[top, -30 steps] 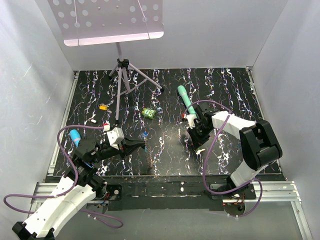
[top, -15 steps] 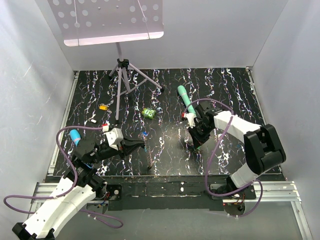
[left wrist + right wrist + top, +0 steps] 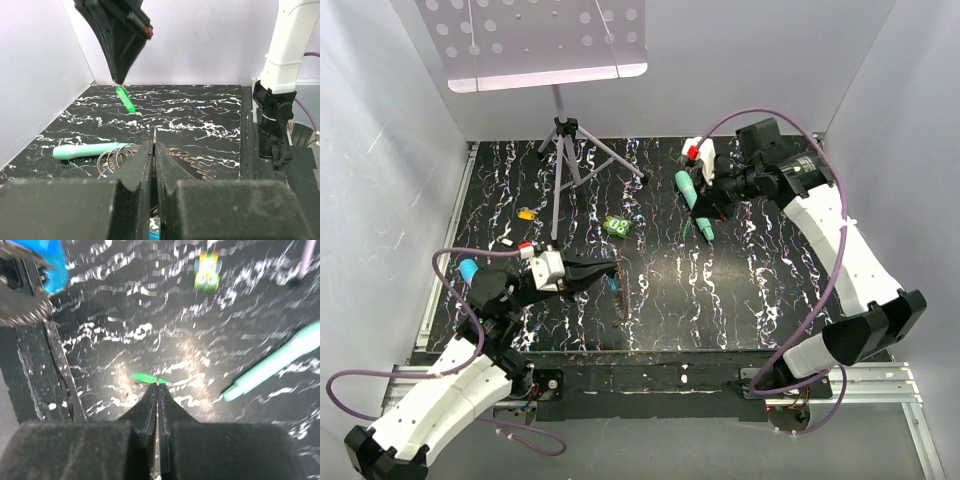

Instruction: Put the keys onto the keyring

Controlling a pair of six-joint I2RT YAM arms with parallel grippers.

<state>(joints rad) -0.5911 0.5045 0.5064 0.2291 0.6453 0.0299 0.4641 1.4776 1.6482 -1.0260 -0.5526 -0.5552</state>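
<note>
Light-green key (image 3: 125,99): pinched at one end by the right hand (image 3: 706,215) and held clear of the black marbled surface (image 3: 770,290). It juts below the fingertips on a slant, and in the right wrist view its long axis lies crosswise to the fingers.
Right hand: clenched on that key, raised over the far middle of the surface, just beside the teal pen (image 3: 690,192).
Keyring (image 3: 620,298): grey beaded chain dangling from the left hand (image 3: 608,272), with the blue clasp up at the grip.
Left hand: fingers pressed together on the keyring, high over the near left.
Gap to close: the keyring lies toward the near left of the held key, well apart from it. The right hand likely has to carry the key across and turn its head end to the ring.
Yellow-orange key (image 3: 526,213): flat on the surface at the far left, beside the stand's tripod (image 3: 566,140), nearer the left hand and not yet threaded.
</note>
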